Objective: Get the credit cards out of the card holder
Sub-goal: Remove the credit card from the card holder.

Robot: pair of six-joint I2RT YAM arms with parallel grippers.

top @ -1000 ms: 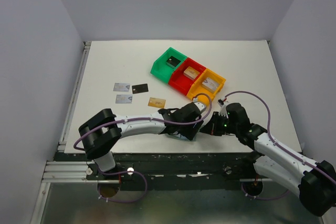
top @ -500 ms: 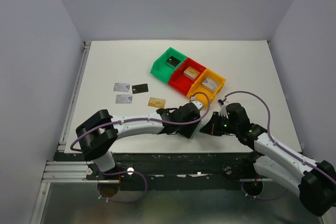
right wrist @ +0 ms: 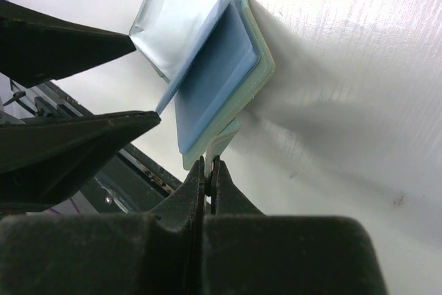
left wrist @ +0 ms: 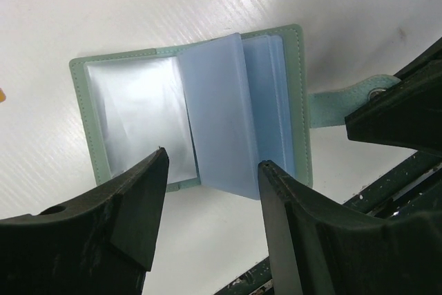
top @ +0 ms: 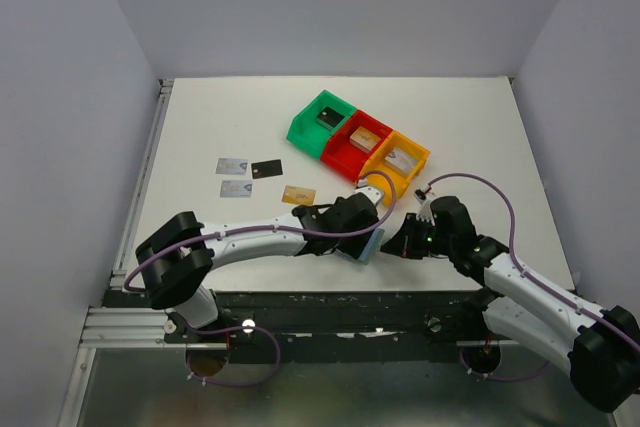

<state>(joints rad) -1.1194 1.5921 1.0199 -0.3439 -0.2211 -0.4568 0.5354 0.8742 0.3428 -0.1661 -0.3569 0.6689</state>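
Overhead, the card holder (top: 367, 245) is mostly hidden under the left arm's wrist. Only a pale blue corner peeks out low in the centre, by the counter's (top: 220, 117) front edge. The left wrist view shows it plainly: held open off the counter, clear sleeves fanned, one blue sleeve standing up. Whether any sleeve has a card in it, I can't tell.

The left tool (left wrist: 210, 205) hangs over it with its jaws spread wide, the holder's lower edge between the fingers and one finger touching the raised blue sleeve. The right tool (right wrist: 208, 170) is clamped tight on the holder's snap strap (right wrist: 219, 136).

Left of centre, loose on the counter, lie two silver cards (top: 232, 165), a black card (top: 266, 168) and a gold card (top: 298, 195). In the upper centre, a green bin (top: 305, 129), a red bin (top: 340, 159) and an orange bin (top: 380, 182) stand in a row. Each holds one small item, too small to name.
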